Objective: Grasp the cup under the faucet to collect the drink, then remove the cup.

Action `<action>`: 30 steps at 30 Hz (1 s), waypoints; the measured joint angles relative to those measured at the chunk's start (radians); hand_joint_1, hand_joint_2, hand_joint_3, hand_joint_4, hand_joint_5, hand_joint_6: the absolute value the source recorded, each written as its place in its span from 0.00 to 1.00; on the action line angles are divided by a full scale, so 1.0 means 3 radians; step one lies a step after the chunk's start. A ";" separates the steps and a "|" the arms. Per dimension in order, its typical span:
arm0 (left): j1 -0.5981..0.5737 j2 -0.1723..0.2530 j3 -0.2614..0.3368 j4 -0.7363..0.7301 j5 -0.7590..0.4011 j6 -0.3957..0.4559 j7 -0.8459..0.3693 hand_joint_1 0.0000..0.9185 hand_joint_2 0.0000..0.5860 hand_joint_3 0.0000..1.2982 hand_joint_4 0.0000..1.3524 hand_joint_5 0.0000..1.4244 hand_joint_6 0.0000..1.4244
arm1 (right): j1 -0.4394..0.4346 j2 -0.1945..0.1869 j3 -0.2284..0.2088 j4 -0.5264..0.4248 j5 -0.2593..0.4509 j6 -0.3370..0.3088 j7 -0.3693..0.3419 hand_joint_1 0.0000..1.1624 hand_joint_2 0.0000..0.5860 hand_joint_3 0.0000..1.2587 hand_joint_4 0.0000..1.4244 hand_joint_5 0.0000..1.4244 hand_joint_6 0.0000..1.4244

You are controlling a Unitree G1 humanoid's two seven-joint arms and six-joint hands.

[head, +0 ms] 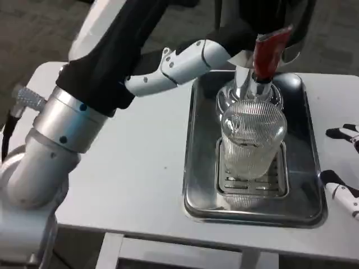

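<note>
Ribbed clear cup (253,137), glossy metal tray (197,140)

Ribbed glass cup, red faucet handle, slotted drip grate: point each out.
Ribbed glass cup (252,140): head view, middle of its ribbed wall.
Red faucet handle (268,53): head view, middle of the red lever.
Slotted drip grate (275,182): head view, slots right of the cup.

Bright, even overhead light, soft focus
Glare streaks the metal tray (197,168) and ribbed cup (251,140); faint shadows lie on the white bench (134,168); the near left forearm (50,140) is slightly blurred.
</note>
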 measured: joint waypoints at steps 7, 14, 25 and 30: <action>-0.0095 -0.0050 -0.0016 0.0166 -0.0172 0.0024 -0.0078 0.13 0.28 0.15 0.10 0.20 0.23 | -0.0020 0.0000 0.0032 0.0003 -0.0021 0.0032 0.0000 0.36 0.74 0.14 0.05 0.06 0.10; -0.0098 -0.0064 -0.0105 0.0202 -0.0294 0.0066 -0.0233 0.12 0.30 0.15 0.12 0.22 0.23 | -0.0049 -0.0001 0.0079 0.0007 -0.0051 0.0060 0.0000 0.36 0.74 0.14 0.05 0.06 0.10; -0.0299 -0.0050 -0.0135 0.0449 -0.0458 0.0280 -0.0552 0.10 0.28 0.16 0.13 0.22 0.23 | -0.0077 0.0000 0.0128 0.0007 -0.0086 0.0102 0.0000 0.35 0.75 0.14 0.05 0.06 0.10; -0.0361 -0.0056 -0.0140 0.0506 -0.0504 0.0311 -0.0602 0.09 0.28 0.16 0.13 0.22 0.23 | -0.0092 0.0000 0.0142 0.0007 -0.0094 0.0118 0.0000 0.35 0.76 0.14 0.06 0.06 0.10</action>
